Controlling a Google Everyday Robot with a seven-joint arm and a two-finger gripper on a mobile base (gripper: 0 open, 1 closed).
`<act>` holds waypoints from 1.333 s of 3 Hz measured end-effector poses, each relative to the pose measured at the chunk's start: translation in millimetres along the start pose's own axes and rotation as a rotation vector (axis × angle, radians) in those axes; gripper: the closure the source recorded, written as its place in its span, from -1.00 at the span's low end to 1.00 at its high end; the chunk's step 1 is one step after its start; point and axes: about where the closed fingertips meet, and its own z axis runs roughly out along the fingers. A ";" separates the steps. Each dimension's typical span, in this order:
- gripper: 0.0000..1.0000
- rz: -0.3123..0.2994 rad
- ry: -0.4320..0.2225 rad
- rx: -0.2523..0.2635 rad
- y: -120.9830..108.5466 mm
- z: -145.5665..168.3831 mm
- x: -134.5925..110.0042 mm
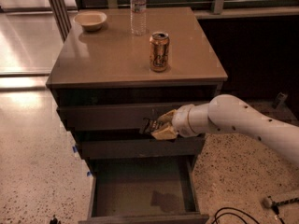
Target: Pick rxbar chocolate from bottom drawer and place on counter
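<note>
Gripping the bar (148, 125) is the job that looks done. The gripper (159, 127) is clamped on it, and the small dark bar is pinched between the two tan fingers (164, 134). One end of the bar sticks out to the left.

The bar is held up in the air, not in any drawer. It is kept just in front of the two upper drawer fronts. It is above the bottom drawer (145, 217) and below the edge of the counter (107, 59). The white arm (243, 122) is stretched in from the right side.

The bottom drawer is pulled out wide. Nothing is seen inside it but its bare floor and a dark patch, which may be a shadow. So the first half of the task can be called done: the bar is out.

The second half is not yet done. The bar must be lifted higher than the counter edge. Then it must be carried over the top, set down flat and let go.

A can (159, 51), a bottle (138, 10) and a bowl (90, 20) are stood on the counter. Bare space is seen at the front and to the left of the can. The bar could be put there, well apart from the can, so that nothing is knocked over.
</note>
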 end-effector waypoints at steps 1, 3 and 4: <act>1.00 0.000 0.000 0.000 0.0 -0.2 -0.2; 1.00 -0.006 -0.096 0.130 -29.2 -123.9 -117.5; 1.00 -0.006 -0.096 0.130 -29.2 -123.9 -117.5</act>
